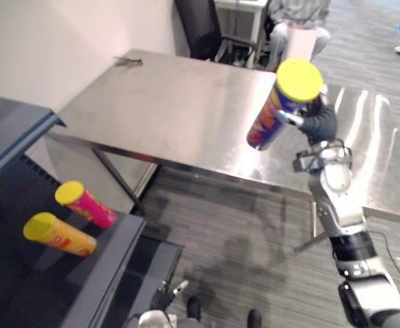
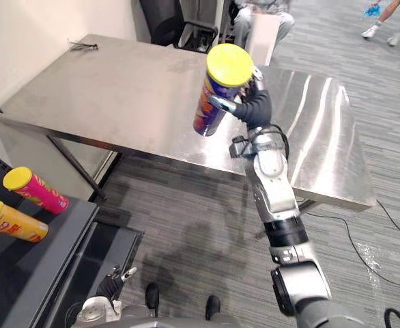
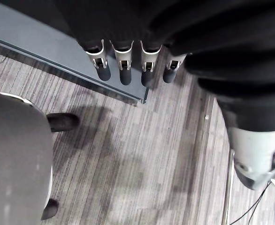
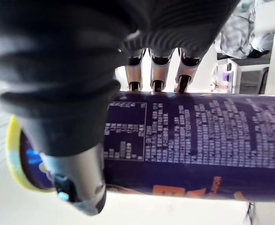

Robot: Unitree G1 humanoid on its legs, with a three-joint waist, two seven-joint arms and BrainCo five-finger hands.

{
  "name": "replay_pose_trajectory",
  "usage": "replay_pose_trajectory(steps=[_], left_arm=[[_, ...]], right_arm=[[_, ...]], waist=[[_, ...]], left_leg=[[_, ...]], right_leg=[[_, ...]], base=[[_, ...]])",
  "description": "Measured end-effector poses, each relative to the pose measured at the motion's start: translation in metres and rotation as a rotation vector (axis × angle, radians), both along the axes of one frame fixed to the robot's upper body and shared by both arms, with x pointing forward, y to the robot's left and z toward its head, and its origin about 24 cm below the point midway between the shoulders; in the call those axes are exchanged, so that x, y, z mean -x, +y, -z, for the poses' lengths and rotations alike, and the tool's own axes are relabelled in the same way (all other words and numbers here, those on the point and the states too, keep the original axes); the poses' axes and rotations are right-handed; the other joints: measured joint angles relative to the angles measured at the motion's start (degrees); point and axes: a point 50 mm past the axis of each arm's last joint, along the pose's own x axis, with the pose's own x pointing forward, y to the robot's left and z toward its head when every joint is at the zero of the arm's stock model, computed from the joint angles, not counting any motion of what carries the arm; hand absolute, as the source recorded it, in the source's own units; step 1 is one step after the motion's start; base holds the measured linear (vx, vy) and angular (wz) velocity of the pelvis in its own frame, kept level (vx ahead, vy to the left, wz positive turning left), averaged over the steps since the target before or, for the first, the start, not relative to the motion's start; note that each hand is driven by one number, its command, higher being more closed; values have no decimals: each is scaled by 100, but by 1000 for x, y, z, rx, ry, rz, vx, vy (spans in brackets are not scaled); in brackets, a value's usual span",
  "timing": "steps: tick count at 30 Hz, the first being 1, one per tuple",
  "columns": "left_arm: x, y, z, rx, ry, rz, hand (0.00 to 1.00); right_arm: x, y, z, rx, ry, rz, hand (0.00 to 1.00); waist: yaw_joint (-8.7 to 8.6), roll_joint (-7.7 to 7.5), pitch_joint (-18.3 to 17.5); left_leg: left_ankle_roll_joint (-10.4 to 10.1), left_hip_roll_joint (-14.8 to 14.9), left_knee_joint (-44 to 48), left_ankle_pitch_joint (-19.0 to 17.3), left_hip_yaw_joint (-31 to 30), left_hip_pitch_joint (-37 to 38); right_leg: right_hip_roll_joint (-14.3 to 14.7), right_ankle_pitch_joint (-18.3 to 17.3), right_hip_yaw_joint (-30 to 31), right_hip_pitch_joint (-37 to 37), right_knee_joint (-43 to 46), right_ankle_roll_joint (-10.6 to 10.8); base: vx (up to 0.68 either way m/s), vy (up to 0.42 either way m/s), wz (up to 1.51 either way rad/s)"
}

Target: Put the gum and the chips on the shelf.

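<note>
A purple chips can with a yellow lid is held tilted in the air over the front part of the steel table. My right hand is shut on it; in the right wrist view its fingers and thumb wrap the can. The dark grey shelf stands at the lower left, well away from the can. My left hand hangs low beside the shelf's base, its fingers straight and holding nothing.
On the shelf stand a pink can and a yellow can, both with yellow lids. A small dark item rests on the table's far left corner. A seated person and a dark chair are behind the table.
</note>
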Motion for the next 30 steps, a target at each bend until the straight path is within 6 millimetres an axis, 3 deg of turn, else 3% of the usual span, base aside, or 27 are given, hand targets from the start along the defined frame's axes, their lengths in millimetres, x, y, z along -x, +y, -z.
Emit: replay_pose_trajectory(steps=[5,8,19,23,25,26,28,30], left_arm=[[8,1,2,6,19,-5,0],[12,2,3,8,29,-4,0],[17,2,5,-7,55,24,0],[19,3,6,-5,65,23,0],[19,4,6,-7,63,12,0],[18,6,6,-8,59,-3,0],[16,7,5,-10,52,-9,0],[10,10,2,-16,27,-13,0]], right_arm=[[25,-28,10,19,-14,55,100],[30,-39,11,6,-16,97,100],[49,-75,19,-33,-24,245,100],[53,-74,31,-75,10,255,100],[52,-68,36,-103,23,239,100],[51,-62,38,-136,28,211,100],[51,-58,41,-154,39,189,100],[50,-53,41,-177,40,163,100]], waist=[[-103,14,-143],[-213,11,-188],[-238,0,-373],[-284,-26,-355],[-251,-42,-329],[-255,-26,-294],[-261,73,-229],[-206,61,-146]], left_leg=[[-11,17,-30,-9,110,85],[-18,8,-33,-14,110,85],[-15,-1,3,-14,92,240],[-21,-38,147,-67,-64,384],[-42,-35,549,-275,-155,283],[-79,7,1023,-473,-300,41],[-136,86,1490,-585,-629,-356],[-229,141,1663,-558,-958,-666]], right_leg=[[15,-15,117,8,7,-7],[2,-31,115,6,14,21],[-6,-68,99,80,224,-53],[-84,-481,-32,39,931,-77],[-121,-691,-71,-3,1282,-106],[-124,-803,-193,-48,1486,-156],[-66,-871,-495,-100,1620,-239],[1,-933,-792,-247,1796,-335]], base=[[-44,-3,-12],[-12,3,-1],[13,-1,0],[-23,-11,20],[-68,-38,22],[-73,-57,38],[-138,-107,74],[-165,-138,86]])
